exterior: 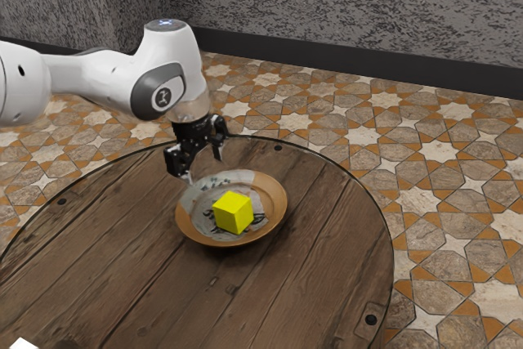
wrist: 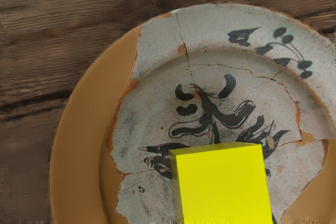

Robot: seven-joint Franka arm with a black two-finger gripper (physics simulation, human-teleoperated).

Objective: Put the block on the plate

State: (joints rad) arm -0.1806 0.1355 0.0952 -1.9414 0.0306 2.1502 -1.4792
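Observation:
My gripper point(exterior: 202, 166) hangs over the plate's edge on the exterior view's left, its two fingers spread apart with nothing between them. The yellow block point(exterior: 233, 212) sits in the middle of the plate point(exterior: 274, 196), a round dish with a tan rim and a pale, dark-painted patch. Block and gripper are apart. In the wrist view the block point(wrist: 223, 184) lies on the painted centre of the plate point(wrist: 79, 145), and its lower part is cut off by the picture's edge.
The round wooden table point(exterior: 327, 259) bears the plate near its far side, with its curved edge just behind my gripper. A small white object point(exterior: 23, 344) is partly in view at the exterior view's lower left corner. Patterned floor tiles surround the table.

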